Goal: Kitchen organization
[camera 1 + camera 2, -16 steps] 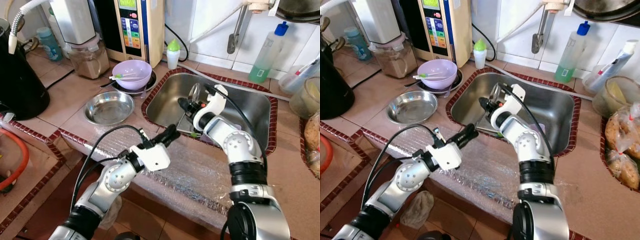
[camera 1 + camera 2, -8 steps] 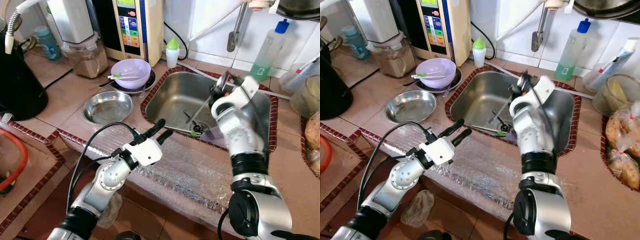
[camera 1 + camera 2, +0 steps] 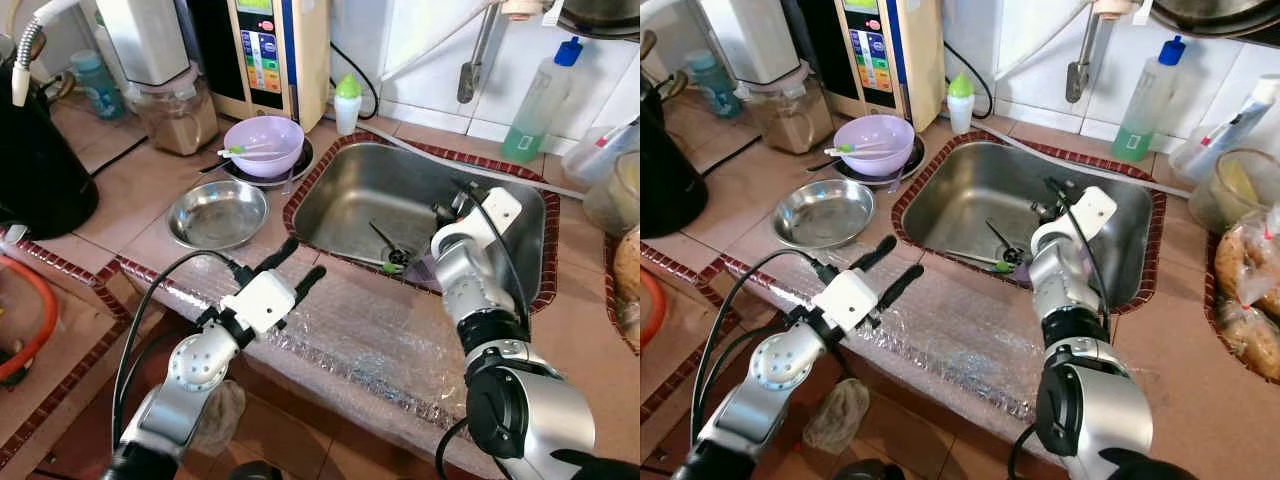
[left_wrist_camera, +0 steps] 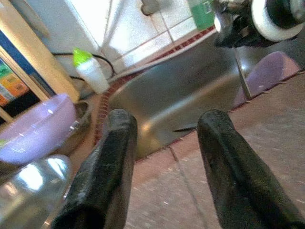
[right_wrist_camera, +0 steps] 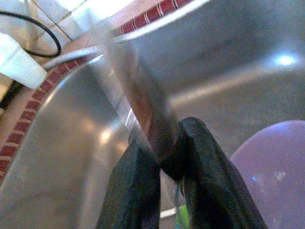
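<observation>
- Right tool point(image 5: 164, 157) is clenching a utensil point(image 5: 136, 100), now dropping lower into the sink point(image 3: 340, 200), toward its right side.
- Left tool point(image 3: 295, 265) is hovering released over the near tabletop point(image 3: 120, 210), shifting slightly left.
- Judgement: the utensil is probably being repositioned, not yet put away.

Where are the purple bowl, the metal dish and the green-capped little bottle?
purple bowl point(image 3: 263, 146), left eye view, inner wall.
metal dish point(image 3: 218, 213), left eye view, bottom.
green-capped little bottle point(image 3: 346, 108), left eye view, white body.
</observation>
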Robot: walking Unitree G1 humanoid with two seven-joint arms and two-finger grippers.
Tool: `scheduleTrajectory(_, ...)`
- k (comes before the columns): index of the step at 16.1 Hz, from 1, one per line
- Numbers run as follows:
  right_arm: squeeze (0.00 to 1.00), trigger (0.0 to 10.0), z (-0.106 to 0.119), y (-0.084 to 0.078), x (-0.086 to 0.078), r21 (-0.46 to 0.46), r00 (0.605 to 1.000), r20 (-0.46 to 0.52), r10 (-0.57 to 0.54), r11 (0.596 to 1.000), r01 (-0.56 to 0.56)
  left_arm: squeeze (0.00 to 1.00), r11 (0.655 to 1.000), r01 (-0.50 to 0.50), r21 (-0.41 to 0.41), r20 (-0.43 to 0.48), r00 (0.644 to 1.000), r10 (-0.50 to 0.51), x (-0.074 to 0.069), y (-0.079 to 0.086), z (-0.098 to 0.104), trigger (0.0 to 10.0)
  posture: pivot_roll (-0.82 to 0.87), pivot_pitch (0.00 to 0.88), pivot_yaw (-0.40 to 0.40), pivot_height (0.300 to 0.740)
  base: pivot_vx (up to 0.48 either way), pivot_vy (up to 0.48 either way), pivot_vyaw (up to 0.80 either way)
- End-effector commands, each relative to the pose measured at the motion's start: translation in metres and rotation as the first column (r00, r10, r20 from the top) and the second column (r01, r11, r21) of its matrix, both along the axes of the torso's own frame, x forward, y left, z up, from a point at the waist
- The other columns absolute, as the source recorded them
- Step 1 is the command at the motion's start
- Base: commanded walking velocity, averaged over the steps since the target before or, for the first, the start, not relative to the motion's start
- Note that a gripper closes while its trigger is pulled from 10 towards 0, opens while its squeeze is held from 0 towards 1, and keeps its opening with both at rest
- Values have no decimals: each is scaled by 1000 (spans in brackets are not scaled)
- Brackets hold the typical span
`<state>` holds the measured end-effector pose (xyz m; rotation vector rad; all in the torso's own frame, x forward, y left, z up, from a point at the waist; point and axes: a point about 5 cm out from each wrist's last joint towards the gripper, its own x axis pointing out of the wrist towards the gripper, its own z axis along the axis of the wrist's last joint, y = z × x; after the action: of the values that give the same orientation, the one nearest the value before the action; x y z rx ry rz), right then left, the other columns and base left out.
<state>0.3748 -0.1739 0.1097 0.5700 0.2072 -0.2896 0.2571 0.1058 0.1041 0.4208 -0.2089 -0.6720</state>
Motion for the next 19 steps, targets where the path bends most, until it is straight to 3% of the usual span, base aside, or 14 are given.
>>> scheduleTrajectory(1,1000,10000,-6,2,-2,-6,1000,-8,5,1000,-5,1000,999,41,-20,-30,999,-42,-4,-2,3,10000,36,24,44,740,0,0,0)
scheduleTrajectory(6,1000,10000,-15,5,-5,0,999,-17,49,999,-49,1000,998,50,-32,-72,996,-53,-2,-2,5,10000,26,17,51,740,0,0,0)
scheduleTrajectory(8,1000,10000,-17,12,-7,-52,988,9,152,987,-151,1000,999,18,-47,-65,998,-21,5,1,11,10000,25,15,50,740,0,0,0)
scheduleTrajectory(10,1000,10000,-25,8,-15,-97,983,11,182,979,-180,1000,998,-50,-45,-45,998,48,14,9,18,10000,24,10,48,740,0,0,0)
scheduleTrajectory(12,1000,10000,-26,4,-18,-81,983,41,181,981,-177,1000,982,-168,-82,-35,986,165,24,22,25,10000,23,11,48,740,0,0,0)
scheduleTrajectory(14,1000,10000,-18,10,-20,-103,963,114,244,967,-233,1000,954,-269,-132,-41,963,266,32,36,32,10000,22,11,50,740,0,0,0)
scheduleTrajectory(15,1000,10000,-13,17,-21,-71,943,171,287,958,-279,1000,932,-329,-154,-33,944,328,36,44,36,10000,23,11,50,740,0,0,0)
scheduleTrajectory(19,1000,10000,11,39,-37,-145,833,303,464,886,-440,1000,806,-530,-262,-65,844,533,46,76,46,10000,19,13,47,740,0,0,0)
